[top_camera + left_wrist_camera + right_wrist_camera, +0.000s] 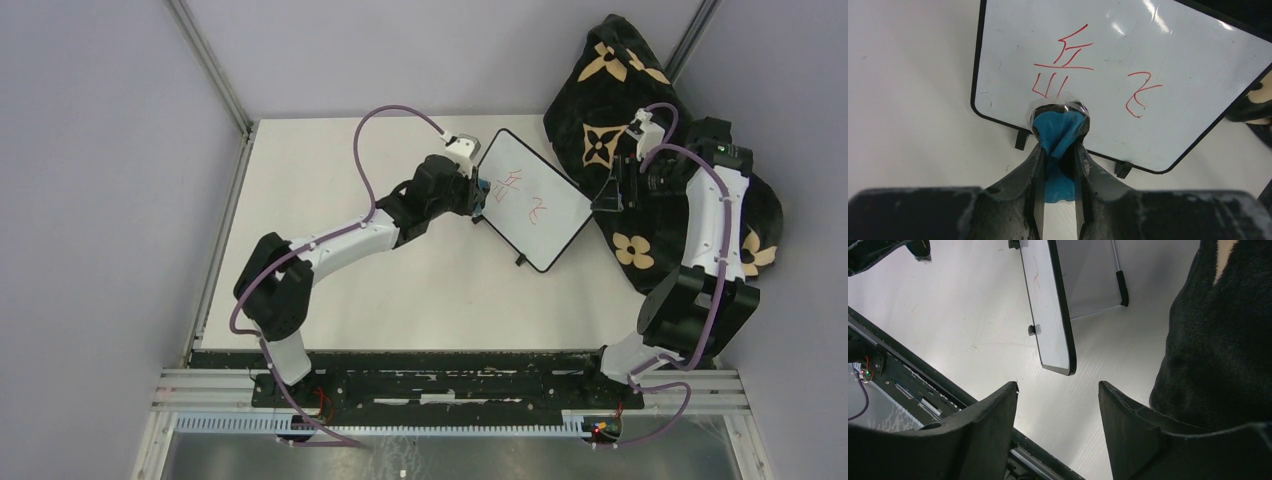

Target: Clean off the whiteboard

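**Pad at the board's edge: first stroke not yet made**

The board (530, 200) stands propped on the table (380, 290) between my arms, its right edge just beside the blanket (620, 90). The red marks (1063, 65) look crisp and unsmeared, so I judge nothing erased so far.

My left gripper (1059, 150) is clamped on a blue pad (1058, 127). The pad's tip sits at the board's lower edge, right under the left cluster of marks. My right gripper (1058, 385) hangs by the board's right edge, jaws apart, nothing between them.

Step in hand, as I read it: bringing the pad onto the face. The next move calls for flat, light pressure and a sweep up through the left cluster, then across to the lone squiggle. A propped board could slide or tip.

Hard to make out:
- whether the pad touches the surface
- what the clear film around its tip is
- the prop behind the board, seen only edge-on and partly cut off
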You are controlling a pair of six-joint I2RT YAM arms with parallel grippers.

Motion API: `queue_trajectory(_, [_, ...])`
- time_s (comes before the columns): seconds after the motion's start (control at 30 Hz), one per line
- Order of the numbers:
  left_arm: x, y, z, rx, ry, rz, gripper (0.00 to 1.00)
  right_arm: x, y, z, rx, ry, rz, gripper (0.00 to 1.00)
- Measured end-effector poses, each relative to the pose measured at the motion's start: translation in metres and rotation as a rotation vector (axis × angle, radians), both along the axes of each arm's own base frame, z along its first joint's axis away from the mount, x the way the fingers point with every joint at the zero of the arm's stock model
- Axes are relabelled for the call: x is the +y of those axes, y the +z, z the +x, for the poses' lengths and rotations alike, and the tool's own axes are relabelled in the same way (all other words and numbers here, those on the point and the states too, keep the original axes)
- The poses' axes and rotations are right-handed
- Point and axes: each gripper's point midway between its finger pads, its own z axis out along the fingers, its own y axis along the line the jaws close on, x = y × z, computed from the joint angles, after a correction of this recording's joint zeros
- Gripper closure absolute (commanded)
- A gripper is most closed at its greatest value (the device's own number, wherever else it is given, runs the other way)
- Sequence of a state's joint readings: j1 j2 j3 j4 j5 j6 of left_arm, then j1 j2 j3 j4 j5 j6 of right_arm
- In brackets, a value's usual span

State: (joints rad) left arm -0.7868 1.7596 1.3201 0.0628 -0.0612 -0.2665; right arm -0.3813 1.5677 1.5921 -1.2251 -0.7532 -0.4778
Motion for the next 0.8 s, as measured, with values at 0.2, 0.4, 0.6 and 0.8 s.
queue_trajectory(0.2, [-0.016, 0.001, 0.006, 0.000, -0.036, -0.020, 0.97, 0.001, -0.005, 0.007, 0.002, 0.002, 0.006, 0.35])
queue_trajectory(0.4, [-0.022, -0.003, 0.009, 0.004, -0.046, -0.021, 0.97, 0.010, -0.014, 0.012, 0.010, 0.027, 0.011, 0.36])
queue_trajectory(0.6, [-0.023, -0.003, 0.008, 0.007, -0.059, -0.025, 0.97, 0.018, -0.028, 0.015, 0.036, 0.044, 0.023, 0.37])
queue_trajectory(0.8, [-0.024, -0.003, 0.008, 0.006, -0.061, -0.027, 0.97, 0.019, -0.037, 0.018, 0.047, 0.048, 0.027, 0.42])
